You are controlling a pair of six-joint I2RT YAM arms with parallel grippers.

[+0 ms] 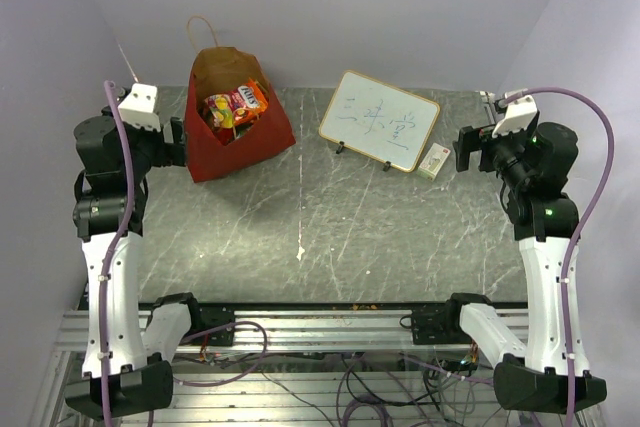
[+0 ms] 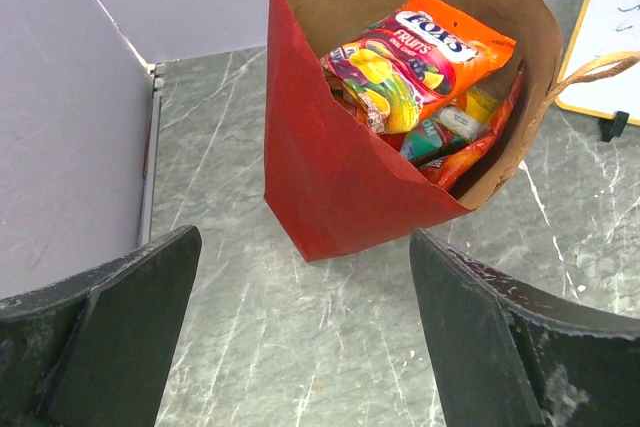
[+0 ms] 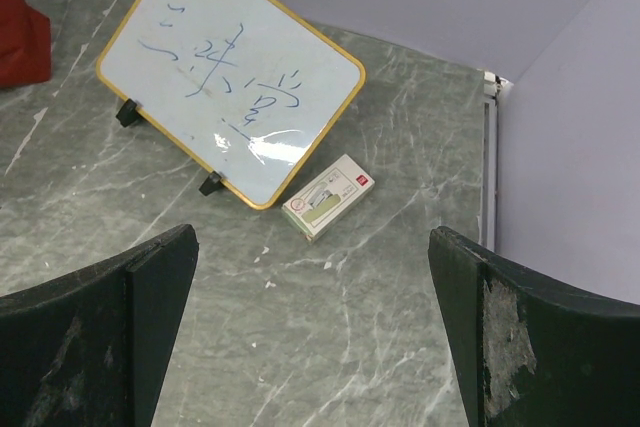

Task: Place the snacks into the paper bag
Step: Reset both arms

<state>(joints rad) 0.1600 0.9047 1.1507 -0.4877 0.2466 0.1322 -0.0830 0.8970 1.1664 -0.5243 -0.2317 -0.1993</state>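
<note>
We see the paper bag point(image 1: 268, 139) at the far left of the counter point(image 1: 340, 237), leaning a little, its mouth open toward the arms. The snacks point(image 1: 236, 105) sit inside it. An orange packet point(image 2: 440, 47) with a fruit print lies on top, and yellow, teal and red packs are wedged beneath it. We find no packet lying loose on the counter in any view, so we judge the packing done, or very nearly so.

The left pincer point(image 2: 305, 242) hangs just beside the bag's red wall, jaws wide apart and holding nothing. The right pincer point(image 3: 312, 237) is well apart from the bag, over the right side of the counter, likewise spread wide and empty. It looks down on the whiteboard point(image 3: 230, 77) and the small white box point(image 3: 328, 197) beside it, neither of which belongs in the bag.

We expect the packets to be light and puffed, with slippery, crinkly film and contents that could crush under a hard squeeze. We would take one by the flat sealed seam at an end or by a corner, not across its belly. The bag is thin paper and probably light, so a sideways push could tip it. We would steady it by the rim or the loop handle point(image 2: 600, 65).
</note>
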